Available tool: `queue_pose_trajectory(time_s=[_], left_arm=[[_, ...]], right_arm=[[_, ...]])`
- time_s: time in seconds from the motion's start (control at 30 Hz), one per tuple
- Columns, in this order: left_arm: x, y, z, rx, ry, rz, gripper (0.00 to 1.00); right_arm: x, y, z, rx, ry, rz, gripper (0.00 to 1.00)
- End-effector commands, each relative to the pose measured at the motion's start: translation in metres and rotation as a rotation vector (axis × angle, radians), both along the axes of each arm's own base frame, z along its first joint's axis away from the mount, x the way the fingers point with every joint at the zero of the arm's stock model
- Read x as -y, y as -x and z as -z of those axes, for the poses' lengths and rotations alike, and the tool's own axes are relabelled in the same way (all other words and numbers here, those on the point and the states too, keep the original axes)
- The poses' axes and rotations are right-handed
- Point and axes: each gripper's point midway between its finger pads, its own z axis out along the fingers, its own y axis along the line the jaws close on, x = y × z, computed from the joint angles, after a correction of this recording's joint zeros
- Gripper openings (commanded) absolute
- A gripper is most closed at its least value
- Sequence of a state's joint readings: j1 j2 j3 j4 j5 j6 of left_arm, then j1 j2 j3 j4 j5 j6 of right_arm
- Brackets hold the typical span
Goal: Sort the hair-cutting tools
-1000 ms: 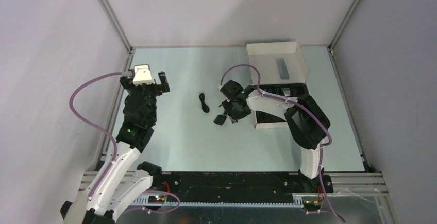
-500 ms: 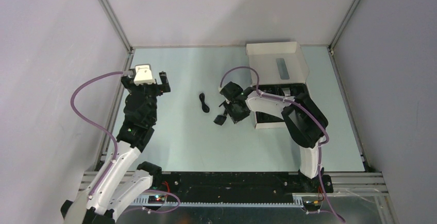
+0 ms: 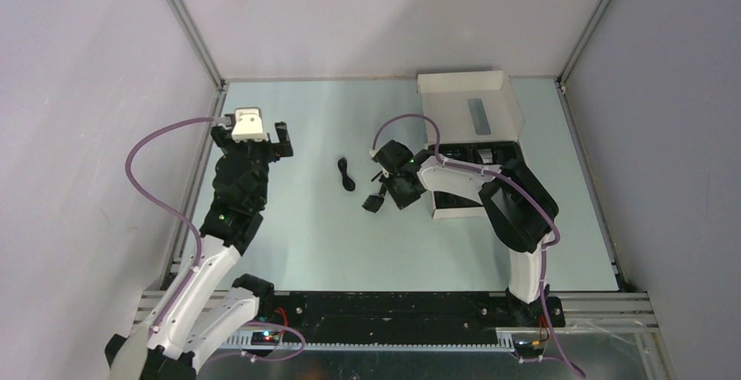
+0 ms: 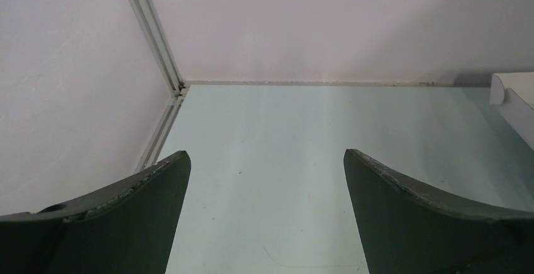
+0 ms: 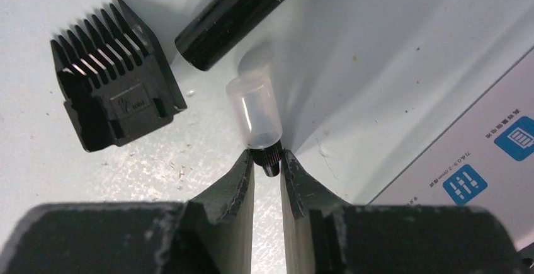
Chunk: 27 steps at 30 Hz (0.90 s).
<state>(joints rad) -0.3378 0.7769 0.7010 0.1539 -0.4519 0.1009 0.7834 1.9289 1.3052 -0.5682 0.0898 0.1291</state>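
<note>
Near the middle of the table point(image 3: 306, 227), beside the white box point(image 5: 485, 138), our right gripper point(image 5: 267, 160) is almost closed — its fingers point(image 5: 236, 186) pinch the black ribbed end of a small clear tube point(image 5: 255, 113). A comb attachment point(image 5: 116, 75) lies just beside it, a black rod point(image 5: 242, 9) beyond. Our left gripper point(image 4: 264, 214) hangs wide apart and empty near the far-left corner.

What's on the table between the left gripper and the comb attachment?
Only the coiled cord, touching neither; the top view shows it.
</note>
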Motion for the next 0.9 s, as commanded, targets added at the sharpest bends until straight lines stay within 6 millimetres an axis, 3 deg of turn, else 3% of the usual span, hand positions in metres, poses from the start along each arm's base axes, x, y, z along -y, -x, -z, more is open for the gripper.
queue_pose_trajectory(time_s=[0.0, 0.2, 0.4, 0.67, 0.87], left_arm=[[0.015, -0.007, -0.01, 0.026, 0.027, 0.075, 0.99], [0.031, -0.017, 0.004, -0.053, 0.059, 0.135, 1.0], [0.063, -0.019, 0.013, -0.152, 0.15, 0.277, 1.0], [0.124, 0.005, 0.024, -0.309, 0.437, 0.551, 1.0], [0.172, 0.026, 0.037, -0.452, 0.638, 0.733, 0.99]], right_arm=[[0.01, 0.002, -0.016, 0.037, 0.011, -0.009, 0.08], [0.014, 0.004, -0.046, 0.085, -0.024, -0.004, 0.02], [0.014, 0.012, -0.086, 0.137, -0.112, -0.017, 0.0], [-0.007, 0.031, -0.158, 0.204, -0.362, -0.112, 0.0], [-0.015, 0.04, -0.197, 0.264, -0.486, -0.18, 0.0]])
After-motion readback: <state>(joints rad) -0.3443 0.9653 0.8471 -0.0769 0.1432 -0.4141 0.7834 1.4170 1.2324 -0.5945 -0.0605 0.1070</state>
